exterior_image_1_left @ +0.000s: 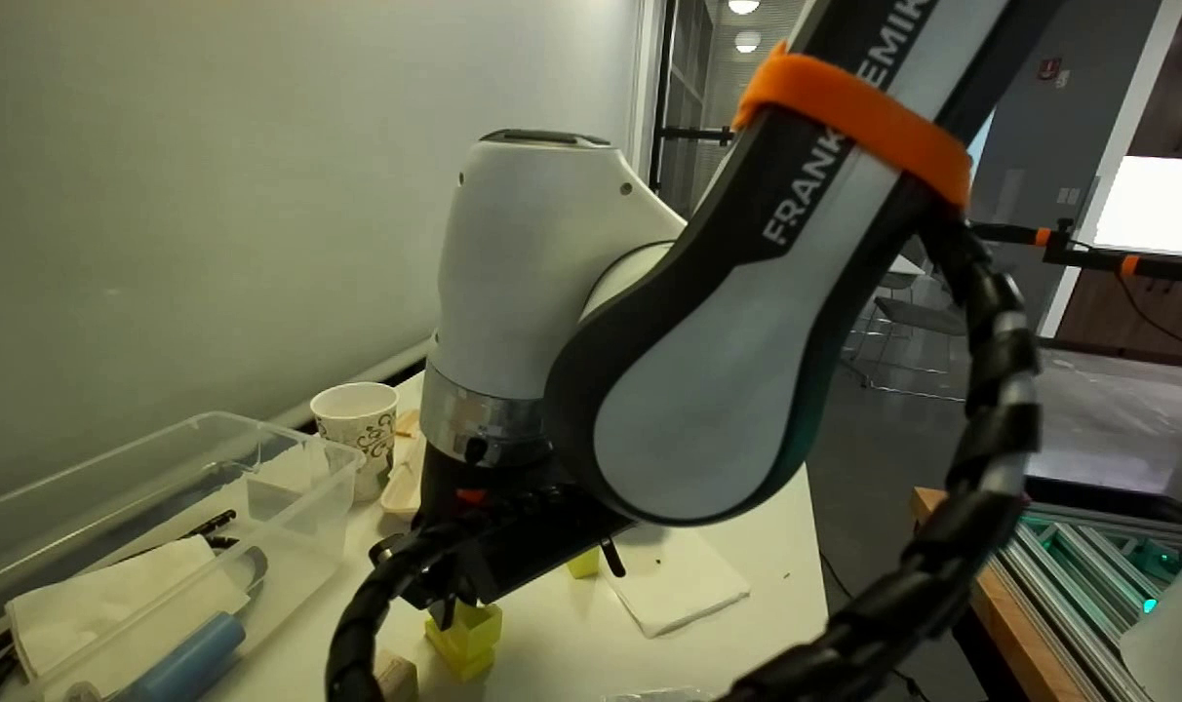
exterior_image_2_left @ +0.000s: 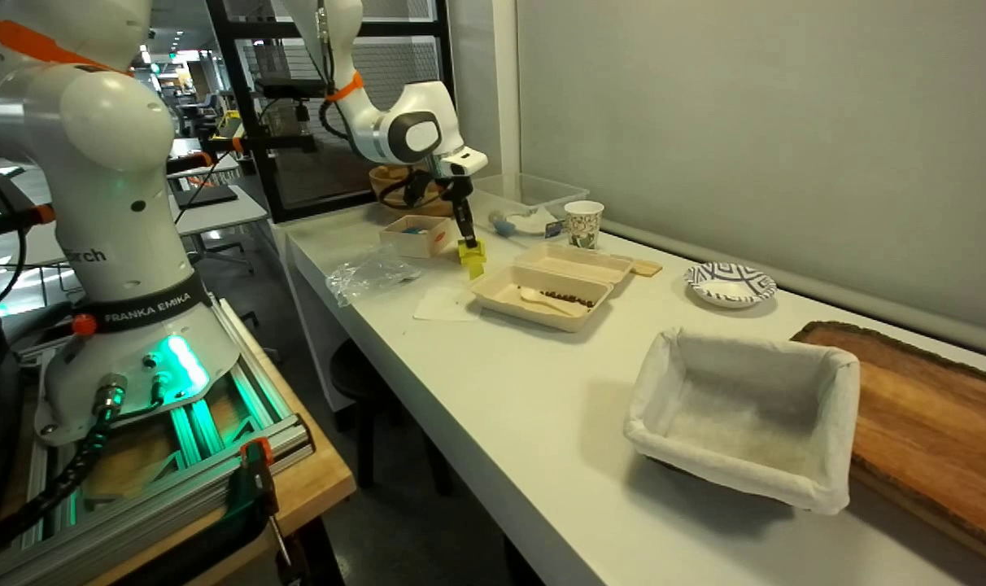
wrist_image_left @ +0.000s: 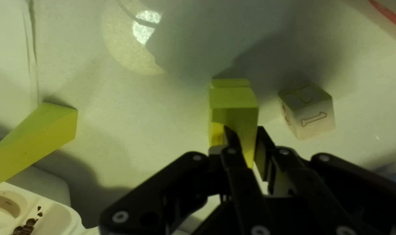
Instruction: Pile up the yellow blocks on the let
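The black two-fingered hand [wrist_image_left: 245,132] points down, its jaws nearly together — pinching one side of the upper chunky yellow block [wrist_image_left: 233,98], which sits on a lower yellow block [exterior_image_1_left: 476,668] on the white tabletop [exterior_image_2_left: 493,399]. A tapered yellow block [wrist_image_left: 38,137] rests apart from them, near the open tan takeaway tray [exterior_image_2_left: 574,262]. A pale grey wall [exterior_image_2_left: 745,146] lines the tabletop — with a black-framed glass partition [exterior_image_2_left: 245,110] past one end.
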{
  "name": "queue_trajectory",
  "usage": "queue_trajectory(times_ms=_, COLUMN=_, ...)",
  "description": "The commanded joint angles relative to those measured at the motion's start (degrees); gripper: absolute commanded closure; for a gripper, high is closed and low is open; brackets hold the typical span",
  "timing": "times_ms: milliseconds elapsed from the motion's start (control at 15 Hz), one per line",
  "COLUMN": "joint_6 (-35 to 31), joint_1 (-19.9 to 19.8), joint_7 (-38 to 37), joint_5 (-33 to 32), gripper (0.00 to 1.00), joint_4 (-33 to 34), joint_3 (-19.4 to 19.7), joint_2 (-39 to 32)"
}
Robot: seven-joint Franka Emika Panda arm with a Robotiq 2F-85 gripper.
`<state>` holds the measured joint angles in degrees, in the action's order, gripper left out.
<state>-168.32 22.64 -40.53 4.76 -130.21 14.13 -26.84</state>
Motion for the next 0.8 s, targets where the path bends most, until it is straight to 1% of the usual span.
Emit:
queue_trajectory(times_ms=0, joint_6=1.4, joint_1=1.1, joint_7=-2.8, joint_5=-1.4, gripper=0.96, joint_4=1.2, joint_3=1.1, joint_2=-0.9)
queue_trajectory(times_ms=267, joint_6=1.2, joint_1=0.9, joint_7=-3.4, joint_5=-1.2, gripper=0.96, joint_4=1.4, joint_3=0.7, joint_2=-1.3)
queue_trajectory(times_ms=333, joint_6=1.4, joint_1=1.1, joint_7=-3.7, joint_5=-1.3, gripper=0.58, joint_4=1.5, joint_3=0.9, joint_2=-1.4)
queue_trajectory(times_ms=400, joint_6=1.5, joint_1=1.1, joint_7=-3.7, joint_5=-1.3, gripper=0.57, joint_4=1.6, joint_3=0.9, joint_2=-1.4)
queue_trajectory(times_ms=533, joint_6=1.7, joint_1=1.0, joint_7=-3.7, joint_5=-1.3, gripper=0.44, joint_4=1.6, joint_3=0.7, joint_2=-1.3)
queue_trajectory(times_ms=600, joint_6=1.9, joint_1=1.0, joint_7=-3.8, joint_5=-1.3, gripper=0.35, joint_4=1.5, joint_3=0.6, joint_2=-0.9)
queue_trajectory(times_ms=733, joint_6=3.0, joint_1=0.8, joint_7=-3.6, joint_5=-0.9, gripper=0.22, joint_4=1.2, joint_3=0.1, joint_2=0.1)
